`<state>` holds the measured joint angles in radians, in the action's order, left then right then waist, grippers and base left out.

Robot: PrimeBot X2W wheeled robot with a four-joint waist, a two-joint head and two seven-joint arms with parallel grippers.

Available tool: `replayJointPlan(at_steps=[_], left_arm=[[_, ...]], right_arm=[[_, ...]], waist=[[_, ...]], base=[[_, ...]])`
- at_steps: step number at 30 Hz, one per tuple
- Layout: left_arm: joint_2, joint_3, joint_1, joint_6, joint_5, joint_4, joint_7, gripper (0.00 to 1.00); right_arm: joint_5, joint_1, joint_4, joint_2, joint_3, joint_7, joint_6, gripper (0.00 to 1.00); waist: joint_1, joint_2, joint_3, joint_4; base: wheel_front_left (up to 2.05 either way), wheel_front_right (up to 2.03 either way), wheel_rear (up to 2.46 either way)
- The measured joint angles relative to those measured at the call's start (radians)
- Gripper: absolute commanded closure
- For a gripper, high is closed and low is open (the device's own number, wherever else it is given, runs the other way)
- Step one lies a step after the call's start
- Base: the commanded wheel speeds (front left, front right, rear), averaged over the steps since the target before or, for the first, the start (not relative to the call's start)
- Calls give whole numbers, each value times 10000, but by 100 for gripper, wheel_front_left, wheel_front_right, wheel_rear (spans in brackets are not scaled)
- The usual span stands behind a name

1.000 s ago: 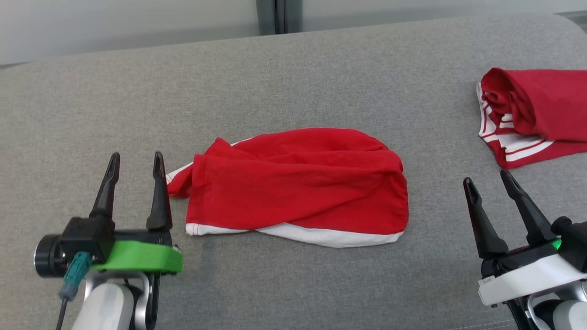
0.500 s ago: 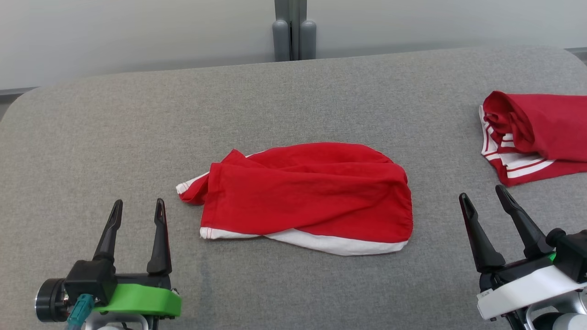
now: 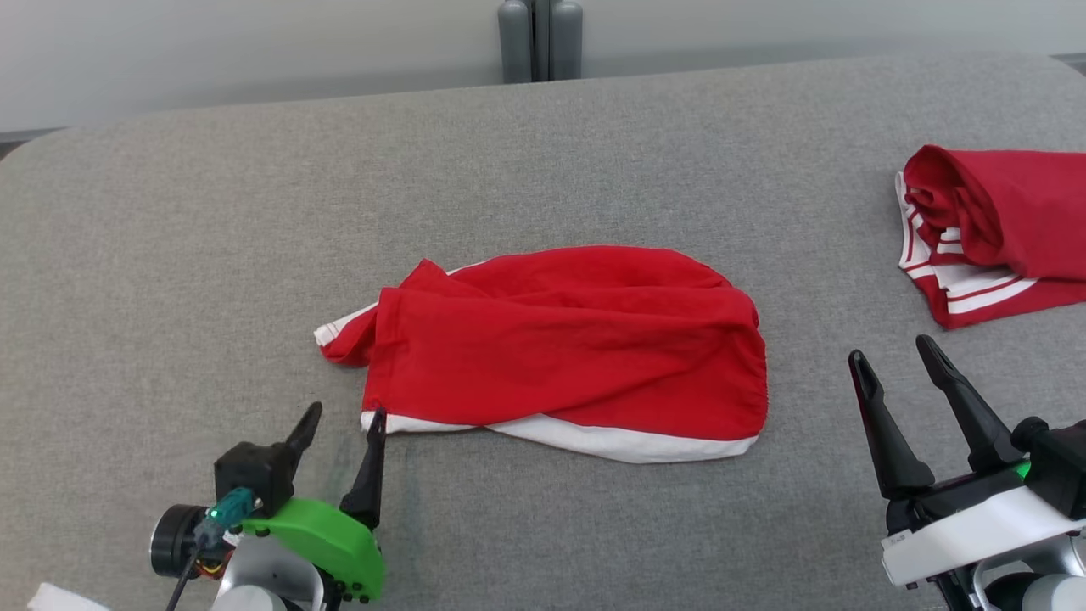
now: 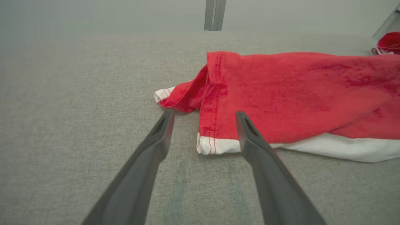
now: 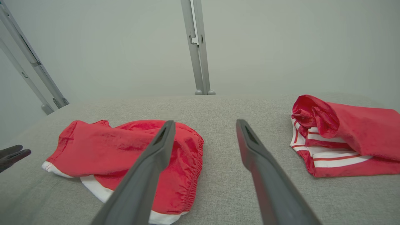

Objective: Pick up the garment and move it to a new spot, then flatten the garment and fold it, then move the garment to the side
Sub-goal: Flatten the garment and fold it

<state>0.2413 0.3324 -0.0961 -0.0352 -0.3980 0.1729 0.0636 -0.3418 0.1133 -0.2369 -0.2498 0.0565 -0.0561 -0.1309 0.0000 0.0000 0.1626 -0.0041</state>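
Observation:
The garment is a pair of red shorts with white trim, lying crumpled in the middle of the grey padded surface. It also appears in the left wrist view and the right wrist view. My left gripper is open and empty, its tips just short of the garment's near-left white hem corner. In its own view the left gripper frames that corner. My right gripper stands open and empty to the right of the garment, apart from it, and its own camera shows the right gripper spread wide.
A second red garment with white stripes lies bunched at the surface's right edge, also seen from the right wrist. Grey posts stand behind the far edge against a pale wall. Bare grey surface lies left of the garment.
The left gripper has moved right and down to the garment's near-left corner and tilted. The head camera has shifted. The garments and the right gripper stay where they were.

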Motion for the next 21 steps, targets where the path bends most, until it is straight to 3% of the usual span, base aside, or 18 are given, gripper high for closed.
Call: replayJointPlan(at_steps=[6, 7, 8, 9, 21], left_arm=[[-107, 56, -716, 472, -453, 1567, -441, 0], [-128, 58, -811, 543, -520, 1758, -439, 6], [-150, 88, -906, 625, -579, 1954, -453, 56], [-167, 107, -963, 694, -608, 2082, -464, 100], [-324, 267, -1592, 897, -683, 2784, -169, 100]], right_arm=[[-77, -162, 163, -2, 128, -73, 0, 0], [-92, -163, 199, -4, 144, -81, 0, 0], [-107, -164, 249, -6, 153, -105, 0, 0], [-123, -164, 299, -8, 167, -105, 0, 0], [-564, -422, 1421, -295, 1448, -282, 0, 0]], waist=[[0, 0, 373, -193], [0, 0, 424, -238], [0, 0, 474, -282], [0, 0, 511, -312], [0, 0, 1003, -266]], base=[[0, 0, 0], [0, 0, 0], [0, 0, 0], [0, 0, 0], [0, 0, 0]])
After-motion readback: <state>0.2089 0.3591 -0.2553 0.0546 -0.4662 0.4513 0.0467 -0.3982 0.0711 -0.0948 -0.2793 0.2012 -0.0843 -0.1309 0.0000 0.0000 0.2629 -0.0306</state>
